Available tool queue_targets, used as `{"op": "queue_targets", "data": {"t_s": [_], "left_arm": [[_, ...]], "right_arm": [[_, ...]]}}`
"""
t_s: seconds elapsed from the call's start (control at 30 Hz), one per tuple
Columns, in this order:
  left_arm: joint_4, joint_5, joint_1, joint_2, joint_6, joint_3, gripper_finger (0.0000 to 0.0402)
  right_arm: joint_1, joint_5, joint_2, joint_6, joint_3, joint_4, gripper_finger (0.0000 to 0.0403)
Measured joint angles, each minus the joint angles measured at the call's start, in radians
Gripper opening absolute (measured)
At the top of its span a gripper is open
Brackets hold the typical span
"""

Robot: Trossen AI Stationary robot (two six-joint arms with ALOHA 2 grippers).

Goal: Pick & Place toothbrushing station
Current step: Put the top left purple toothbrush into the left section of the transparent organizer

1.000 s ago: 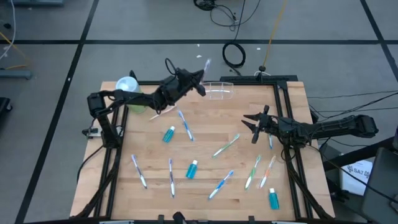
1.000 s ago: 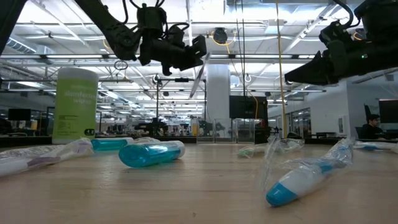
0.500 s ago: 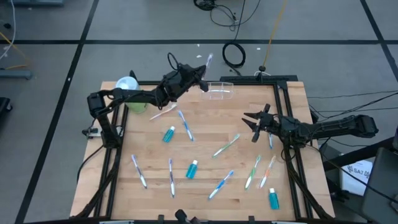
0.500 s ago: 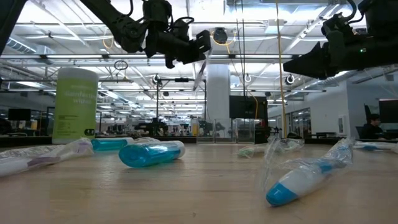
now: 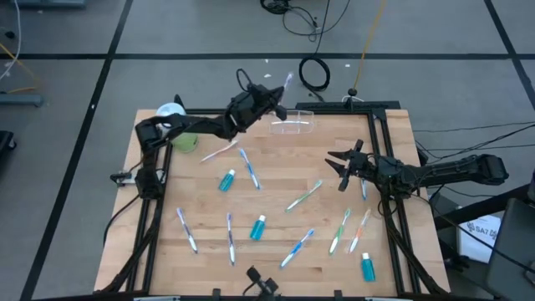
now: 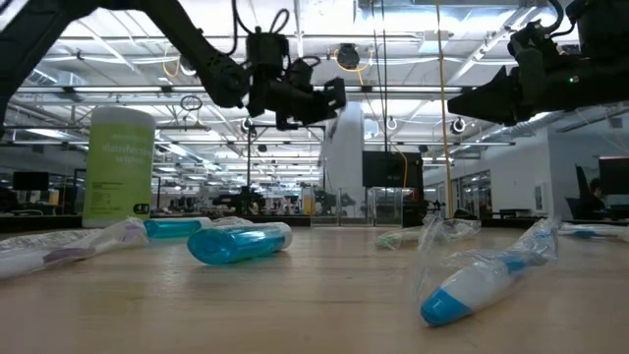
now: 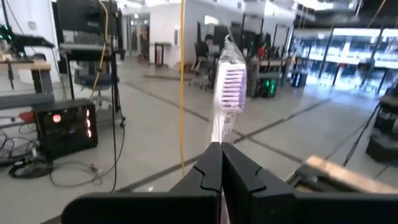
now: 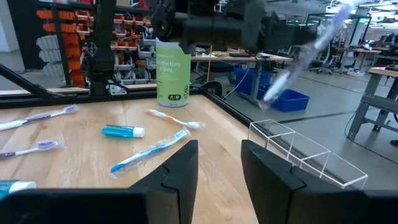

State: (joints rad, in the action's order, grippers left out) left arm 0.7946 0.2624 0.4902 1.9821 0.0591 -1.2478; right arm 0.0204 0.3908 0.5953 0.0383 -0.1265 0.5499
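My left gripper [image 5: 276, 104] is shut on a wrapped toothbrush with a pink head [image 7: 230, 81], held high above the table's far edge, just left of the clear plastic container [image 5: 292, 122]. The container stands at the far edge and also shows in the right wrist view [image 8: 305, 155]. My right gripper [image 5: 337, 171] is open and empty above the table's right part. Several toothbrushes [image 5: 249, 167] and teal white-capped tubes [image 5: 226, 180] lie flat on the wood. My left gripper pinches the toothbrush's handle [image 7: 219, 134] between its two fingers, below the head. The brush sticks out beyond the fingertips, along the fingers, its head pointing up and toward the far right. It is lifted clear of the table.
A large green white-lidded canister [image 5: 174, 125] stands at the far left corner. More toothbrushes [image 5: 298, 247] and a tube [image 5: 367, 267] lie toward the near and right edges. Black frame rails [image 5: 393, 209] run along the table's sides.
My left gripper has gone toward the table's right edge and a little toward the far edge, nearer the clear container, carrying the toothbrush clear of the table. It has stayed shut.
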Motion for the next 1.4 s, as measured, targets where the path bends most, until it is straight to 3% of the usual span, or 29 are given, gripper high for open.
{"op": "queue_targets", "data": {"t_s": [0.33, 0.73, 1.4], "left_arm": [[-0.052, -0.109, 0.044, 0.004, 0.044, -0.026, 0.0000], [-0.134, -0.364, 0.115, 0.001, 0.006, -0.026, 0.0000], [-0.134, -0.395, 0.106, 0.028, -0.079, -0.026, 0.0000]], "right_arm": [[0.000, -0.001, 0.001, 0.000, 0.000, -0.019, 0.0114], [0.000, 0.000, 0.010, 0.000, 0.000, -0.030, 0.0114], [0.000, 0.000, 0.010, 0.000, 0.000, -0.029, 0.0114]]}}
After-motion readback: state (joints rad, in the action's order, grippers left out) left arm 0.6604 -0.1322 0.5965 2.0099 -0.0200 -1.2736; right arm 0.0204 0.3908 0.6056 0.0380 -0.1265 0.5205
